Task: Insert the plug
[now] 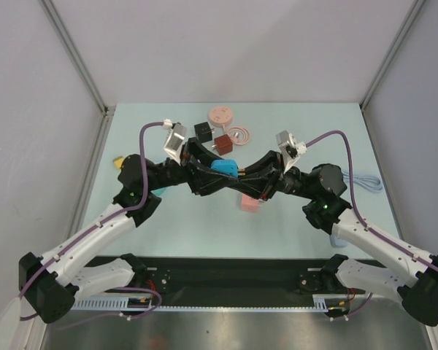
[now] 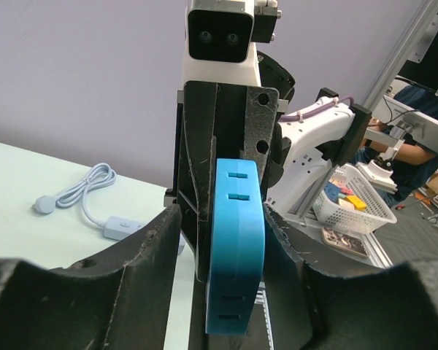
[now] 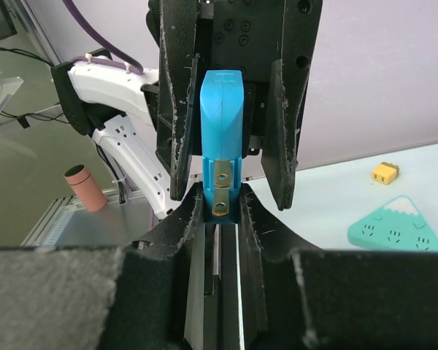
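- Right gripper (image 3: 220,213): fingers drawn in to a narrow slot, pinching the pronged end of the blue plug (image 3: 220,117); the brass prongs (image 3: 220,191) sit right in its fingertip notch, pointing back toward its wrist
- Left gripper (image 2: 228,233): meets the right one tip to tip, its fingers flanking the plug's body; one finger lies against the body, a dark gap shows beside the other; I cannot tell whether it actually grips
- The plug is therefore held up in the air between the two grippers, off the table (image 1: 299,233); this looks like a handover, not yet an insertion
- Outward: the teal strip (image 3: 398,227) lies flat on the table, below and to one side of the right gripper, well apart from the plug; a yellow connector (image 3: 385,173) lies just beyond it; a pink block (image 1: 248,203) sits beneath the joined grippers
- Risks, as I judge them:
  - if one gripper lets go before the other has a firm hold, the plug may twist or drop
  - fingers left around the prongs would block them from entering the slots; the grip should end on the body
  - the strip is unheld; a tilted or off-line push could slide it rather than seat the prongs
  - the wrists are very close; a careless pull-back could knock them together
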Tool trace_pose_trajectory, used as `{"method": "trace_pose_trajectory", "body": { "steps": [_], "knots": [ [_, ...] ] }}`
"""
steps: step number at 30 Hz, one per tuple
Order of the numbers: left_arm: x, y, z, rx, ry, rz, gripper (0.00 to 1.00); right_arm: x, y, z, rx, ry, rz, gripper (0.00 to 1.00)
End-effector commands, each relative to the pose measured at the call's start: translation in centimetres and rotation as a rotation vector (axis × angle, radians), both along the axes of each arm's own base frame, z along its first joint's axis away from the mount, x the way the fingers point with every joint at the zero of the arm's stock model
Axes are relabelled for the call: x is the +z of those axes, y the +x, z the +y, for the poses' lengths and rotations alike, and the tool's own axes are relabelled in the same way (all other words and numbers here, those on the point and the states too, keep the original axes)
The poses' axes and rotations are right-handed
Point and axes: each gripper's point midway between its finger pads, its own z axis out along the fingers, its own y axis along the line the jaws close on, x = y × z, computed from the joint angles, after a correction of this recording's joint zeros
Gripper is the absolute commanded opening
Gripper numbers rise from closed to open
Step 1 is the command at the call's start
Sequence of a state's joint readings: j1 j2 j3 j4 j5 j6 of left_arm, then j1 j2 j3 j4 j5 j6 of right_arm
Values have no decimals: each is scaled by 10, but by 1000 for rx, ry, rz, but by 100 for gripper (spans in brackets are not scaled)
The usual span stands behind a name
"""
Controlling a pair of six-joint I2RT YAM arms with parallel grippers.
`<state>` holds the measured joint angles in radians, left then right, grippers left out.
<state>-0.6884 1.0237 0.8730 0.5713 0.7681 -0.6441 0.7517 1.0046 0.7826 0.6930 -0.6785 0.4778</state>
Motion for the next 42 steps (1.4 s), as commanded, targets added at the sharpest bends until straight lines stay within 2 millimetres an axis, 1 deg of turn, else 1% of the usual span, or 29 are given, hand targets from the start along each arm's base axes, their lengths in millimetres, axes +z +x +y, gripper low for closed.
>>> {"method": "trace_pose_trajectory", "body": {
  "steps": [1, 5, 6, 10, 14, 16, 22, 25, 34, 36, 37, 38, 39, 40, 42],
  "knots": [
    [15, -6, 6, 20, -47, -66, 51, 20, -9, -3, 21, 46, -50, 0],
    [18, -3, 7, 40, -53, -73, 52, 16, -8, -2, 23, 37, -40, 0],
    [22, -5, 7, 37, -57, -83, 52, 16, -8, -2, 22, 38, -38, 0],
    [21, -2, 6, 47, -41, -83, 51, 18, -8, -2, 23, 40, -38, 0],
    [22, -2, 7, 49, -41, -90, 48, 17, -6, 0, 26, 36, -31, 0],
    [22, -2, 6, 48, -39, -89, 44, 16, -6, 1, 31, 32, -27, 0],
    [25, -1, 6, 51, -43, -95, 43, 11, -5, 3, 33, 22, -15, 0],
    [24, 0, 5, 49, -35, -93, 39, 11, -4, 2, 27, 23, -10, 0],
    [23, 2, 6, 63, -20, -78, 39, 11, -3, 0, 21, 21, -11, 0],
    [24, -1, 5, 45, -22, -81, 32, 11, -3, 0, 21, 24, -10, 0],
    [24, -1, 4, 39, -21, -82, 26, 10, -3, 0, 22, 24, -8, 0],
    [24, -2, 4, 33, -21, -79, 11, 10, -4, 0, 23, 26, -7, 0],
    [24, -4, 4, 25, -21, -82, 3, 9, -4, 0, 22, 25, -7, 0],
    [26, -4, 4, 22, -23, -80, 0, 7, -1, 0, 18, 21, -2, 0],
    [28, -5, 5, 26, -28, -76, 0, 7, 0, 0, 15, 21, 2, 0]
  ]
}}
